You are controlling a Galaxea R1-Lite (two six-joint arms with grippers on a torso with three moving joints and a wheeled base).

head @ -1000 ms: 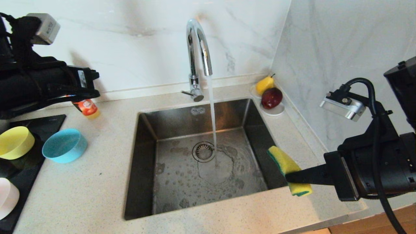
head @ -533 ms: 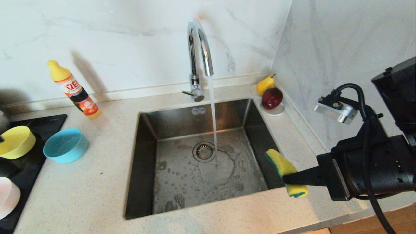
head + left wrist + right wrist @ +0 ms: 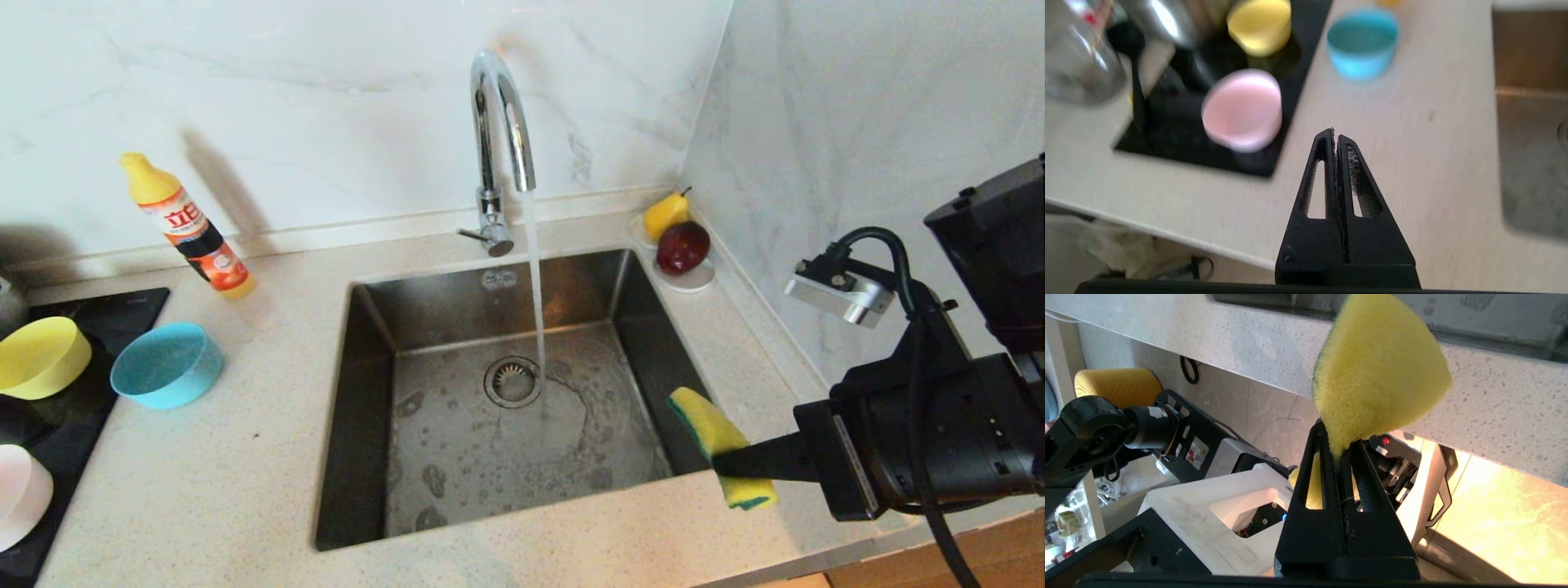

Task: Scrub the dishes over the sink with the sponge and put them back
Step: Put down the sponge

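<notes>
Right pincer (image 3: 722, 465) is clamped tight on the sponge (image 3: 718, 445), gripping it across the narrow middle, at the sink's (image 3: 359, 392) near right corner, over the rim where it meets the worktop (image 3: 229, 457). Sponge long axis runs from the near-right rim toward the basin; broad fan end points into the sink, short tail end sticks out over the worktop. Green scouring layer shows along the edge facing the basin. Tap (image 3: 498, 147) is running, stream landing just beside the drain strainer (image 3: 513, 380).

Left pincer (image 3: 1336, 136) is out of the head view; its wrist view shows the fingers pressed together, holding nothing, above the worktop near the pink bowl (image 3: 1243, 108). Pink and yellow bowl (image 3: 41, 357) sit on the black cooktop (image 3: 106, 314); blue bowl (image 3: 166, 364) sits on the worktop beside it.
</notes>
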